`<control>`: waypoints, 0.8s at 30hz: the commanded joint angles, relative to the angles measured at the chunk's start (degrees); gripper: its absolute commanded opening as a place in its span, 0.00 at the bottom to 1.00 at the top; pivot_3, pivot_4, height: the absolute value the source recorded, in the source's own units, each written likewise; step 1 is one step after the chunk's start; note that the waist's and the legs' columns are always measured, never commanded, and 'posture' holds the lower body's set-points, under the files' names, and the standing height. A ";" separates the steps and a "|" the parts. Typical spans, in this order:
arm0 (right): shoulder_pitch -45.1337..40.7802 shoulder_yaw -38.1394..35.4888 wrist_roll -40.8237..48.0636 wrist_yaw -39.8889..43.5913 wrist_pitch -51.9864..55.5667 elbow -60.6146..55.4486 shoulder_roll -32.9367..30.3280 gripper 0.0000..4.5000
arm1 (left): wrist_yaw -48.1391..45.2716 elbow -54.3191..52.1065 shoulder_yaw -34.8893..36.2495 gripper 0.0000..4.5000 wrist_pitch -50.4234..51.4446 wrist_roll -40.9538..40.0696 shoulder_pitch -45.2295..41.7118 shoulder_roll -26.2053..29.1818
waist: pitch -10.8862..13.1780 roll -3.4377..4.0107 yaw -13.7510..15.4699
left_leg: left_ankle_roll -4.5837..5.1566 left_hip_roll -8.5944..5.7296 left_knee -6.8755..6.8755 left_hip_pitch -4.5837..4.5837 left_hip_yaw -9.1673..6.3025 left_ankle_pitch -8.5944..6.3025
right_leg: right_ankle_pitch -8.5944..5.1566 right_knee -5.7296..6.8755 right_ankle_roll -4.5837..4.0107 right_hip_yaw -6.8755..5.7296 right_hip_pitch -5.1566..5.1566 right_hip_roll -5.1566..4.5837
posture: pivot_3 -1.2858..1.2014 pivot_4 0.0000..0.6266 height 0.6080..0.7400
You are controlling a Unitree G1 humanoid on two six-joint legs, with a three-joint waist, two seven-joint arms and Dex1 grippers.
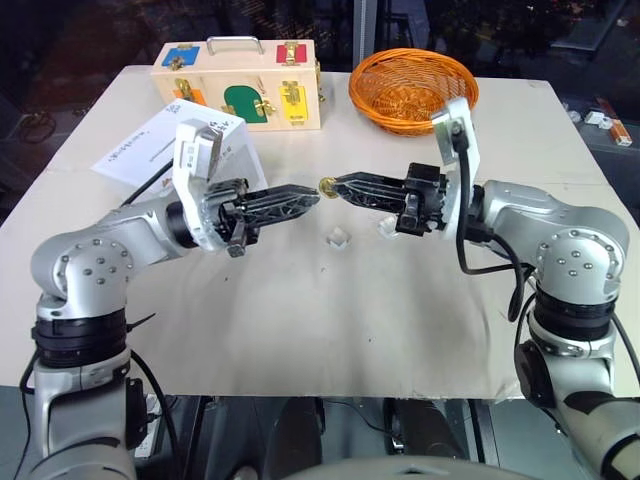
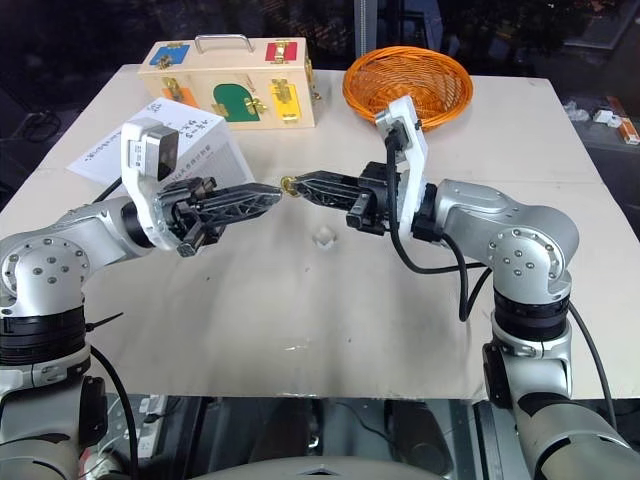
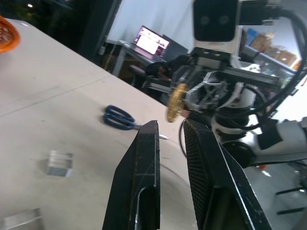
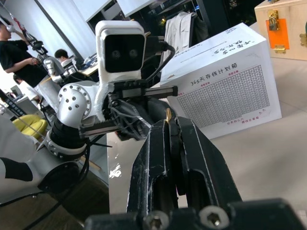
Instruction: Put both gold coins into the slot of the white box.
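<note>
Your right claw point(image 1: 333, 184) is clenched on one small round gold coin point(image 1: 326, 184), held above the beige table point(image 1: 330, 330); your left claw point(image 1: 312, 193) stands slightly parted, empty, tips just beside that coin. One white cardboard box point(image 1: 160, 150) sits behind your left arm. Count: two clear plastic cubes point(image 1: 340, 238), one orange wicker basket point(image 1: 412, 88), one pale wooden latch case point(image 1: 240, 85)

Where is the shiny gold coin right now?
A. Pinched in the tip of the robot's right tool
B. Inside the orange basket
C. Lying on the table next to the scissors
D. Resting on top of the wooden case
A: the gold coin sits clamped at the tip of the right tool, held up in the air just in front of the left tool.
</note>
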 commanded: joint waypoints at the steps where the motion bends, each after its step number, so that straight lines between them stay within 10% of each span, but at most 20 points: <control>1: -0.53 -0.66 1.90 -0.05 -1.17 -1.20 -0.12 0.00 | -0.03 -0.91 1.70 0.18 -0.10 -1.48 -1.08 0.40 | 0.00 0.00 0.00 | 0.00 0.00 0.00 0.00 0.00 0.00 | 0.00 0.00 0.00 0.00 0.00 0.00 | 0.52 0.24 0.90; 16: -0.02 0.84 4.21 -0.85 -1.09 -2.08 -0.38 0.00 | 1.25 -0.17 1.73 0.18 0.06 -2.44 -2.63 -1.03 | 0.00 0.00 -0.01 | 0.00 0.00 0.00 -0.01 -0.01 0.00 | 0.00 0.00 0.00 0.00 0.00 0.00 | 0.52 0.24 0.90; 19: -0.04 1.10 4.60 -1.08 -1.14 -2.05 -0.31 0.00 | 1.32 -0.10 1.97 0.01 0.62 -3.45 -2.80 -1.20 | 0.00 0.00 -0.01 | 0.00 0.00 0.00 -0.01 -0.01 0.00 | 0.00 -0.01 0.00 0.00 0.00 0.00 | 0.52 0.24 0.90; 24: -0.09 1.42 5.51 -1.40 -0.95 -2.03 -0.23 0.00 | 1.70 -0.29 2.15 0.01 0.94 -4.32 -2.92 -1.28 | 0.00 0.00 -0.05 | 0.00 0.00 -0.01 -0.01 -0.01 0.00 | 0.00 -0.01 0.00 -0.01 -0.01 0.00 | 0.52 0.24 0.90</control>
